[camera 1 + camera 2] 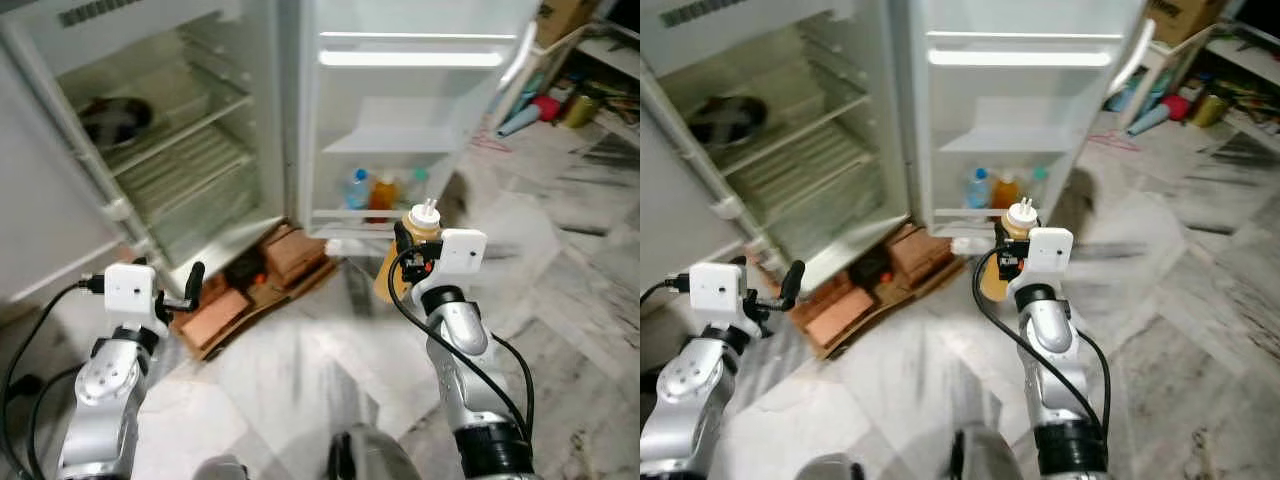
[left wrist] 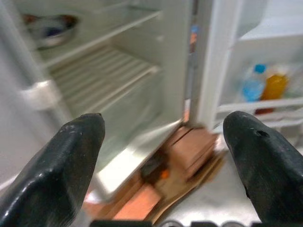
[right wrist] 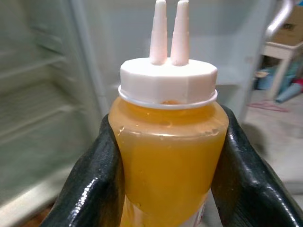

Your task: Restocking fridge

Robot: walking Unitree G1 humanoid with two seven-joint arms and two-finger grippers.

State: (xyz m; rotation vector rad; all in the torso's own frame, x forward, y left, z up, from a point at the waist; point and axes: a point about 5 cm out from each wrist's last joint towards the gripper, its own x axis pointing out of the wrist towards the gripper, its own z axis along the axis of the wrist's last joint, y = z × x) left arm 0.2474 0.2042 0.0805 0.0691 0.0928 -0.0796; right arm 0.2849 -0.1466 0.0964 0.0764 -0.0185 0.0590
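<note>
Squeeze bottle (image 3: 168,156) of orange-yellow sauce, white cap with two nozzles on top, stands upright between the black fingers (image 3: 92,189) of the right gripper (image 1: 407,262), which is clamped on its body from both sides. In the left eye view it sits just right of centre, raised over the marble floor (image 1: 300,370) and short of the fridge (image 1: 200,120).

Its long axis is vertical, nozzles up. From the bottle, the open door (image 1: 400,120) with its shelves lies directly beyond, toward the upper middle of the frame. The lowest door shelf (image 1: 350,215) already carries a blue-capped bottle (image 1: 358,189), an orange one (image 1: 384,192) and a greenish one (image 1: 418,183), and it is the nearest landing place; the bottle's cap appears just beside that rail. My judgement is that the coming move is a short reach forward with the bottle kept upright, and the free slot among those three bottles is hard to make out.

Further left, the main compartment's wire shelves (image 1: 185,165) hold a dark bowl (image 1: 115,120) at upper left. Cardboard pieces (image 1: 250,290) lie on the floor under the fridge's open front.

The left gripper (image 1: 190,287) hangs at lower left with its fingers spread and nothing between them, well apart from the bottle; the right arm is plainly the nearer one.
</note>
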